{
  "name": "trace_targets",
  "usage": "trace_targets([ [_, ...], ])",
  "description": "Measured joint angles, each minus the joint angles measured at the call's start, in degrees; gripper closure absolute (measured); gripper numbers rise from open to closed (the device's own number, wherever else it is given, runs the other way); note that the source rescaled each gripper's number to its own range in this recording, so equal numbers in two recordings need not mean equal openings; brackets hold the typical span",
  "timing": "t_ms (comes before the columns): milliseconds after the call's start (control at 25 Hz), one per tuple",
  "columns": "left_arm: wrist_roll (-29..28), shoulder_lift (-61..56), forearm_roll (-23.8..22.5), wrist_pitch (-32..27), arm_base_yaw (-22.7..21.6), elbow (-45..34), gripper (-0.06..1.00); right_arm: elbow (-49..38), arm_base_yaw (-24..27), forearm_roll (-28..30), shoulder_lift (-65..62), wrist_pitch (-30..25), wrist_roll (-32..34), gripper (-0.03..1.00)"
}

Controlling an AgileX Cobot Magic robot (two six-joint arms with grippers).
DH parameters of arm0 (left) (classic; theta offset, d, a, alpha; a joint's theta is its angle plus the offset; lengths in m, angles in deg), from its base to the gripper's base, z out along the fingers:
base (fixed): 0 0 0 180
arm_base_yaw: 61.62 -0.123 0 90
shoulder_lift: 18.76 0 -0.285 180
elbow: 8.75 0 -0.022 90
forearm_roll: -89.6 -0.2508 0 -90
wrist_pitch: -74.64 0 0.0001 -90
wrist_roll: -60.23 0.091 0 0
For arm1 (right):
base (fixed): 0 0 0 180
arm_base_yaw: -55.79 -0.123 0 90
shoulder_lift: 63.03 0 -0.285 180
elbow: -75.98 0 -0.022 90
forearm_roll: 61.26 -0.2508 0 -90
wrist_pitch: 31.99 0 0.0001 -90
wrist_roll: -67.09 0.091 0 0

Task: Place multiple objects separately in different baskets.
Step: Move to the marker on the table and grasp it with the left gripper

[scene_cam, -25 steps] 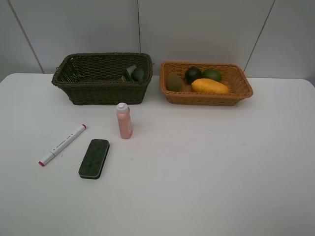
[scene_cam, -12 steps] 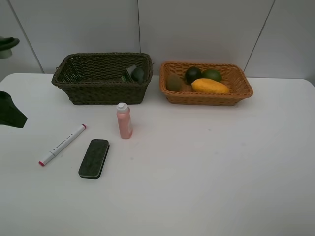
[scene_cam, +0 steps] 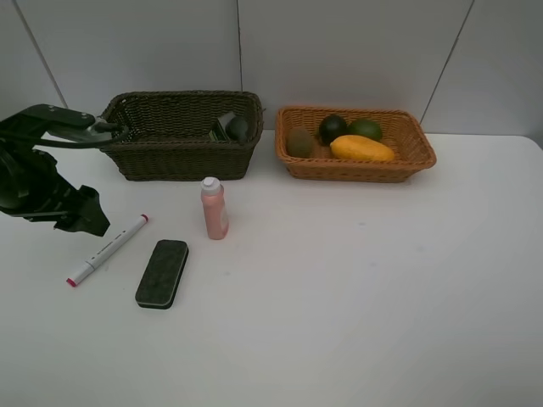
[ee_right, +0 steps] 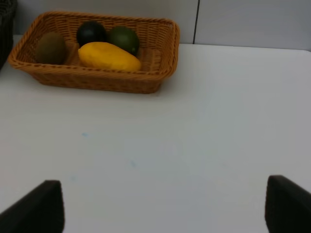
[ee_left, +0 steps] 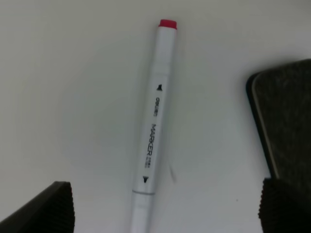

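While left fingers [ee_left: 48, 208] and right fingers [ee_right: 39, 208] gape empty | baskets [scene_cam: 178, 161] [scene_cam: 356, 170] 2 | fruits [scene_cam: 299, 142] [scene_cam: 332, 128] [scene_cam: 366, 129] [scene_cam: 362, 149] 4 | bottle 1 | marker [scene_cam: 109, 250] 1 | eraser [scene_cam: 162, 273] 1

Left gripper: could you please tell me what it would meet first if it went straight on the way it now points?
Most likely the white marker, lying on the table between the left gripper's open jaws; the black eraser sits off to one side. Depth is hard to judge.

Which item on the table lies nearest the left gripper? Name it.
The white marker: it lies right beside the open left gripper, while the black eraser and upright pink bottle sit farther away.
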Motion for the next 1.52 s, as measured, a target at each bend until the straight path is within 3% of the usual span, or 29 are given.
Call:
trace_targets([
  [160, 0.6, 5.9, -0.1, 1.9, 0.9, 1.7, -0.06, 0.0, 0.0, 0.0, 0.0, 0.0, 0.0, -0.03],
  [680, 0.7, 19.2, -2.8, -1.4, 3.1, 11.9, -0.06, 0.0, 0.0, 0.0, 0.0, 0.0, 0.0, -0.03],
  [1520, -1.2, 23.5, -8.9, -1.8, 3.1, 12.7, -0.06, 0.0, 0.0, 0.0, 0.0, 0.0, 0.0, -0.03],
])
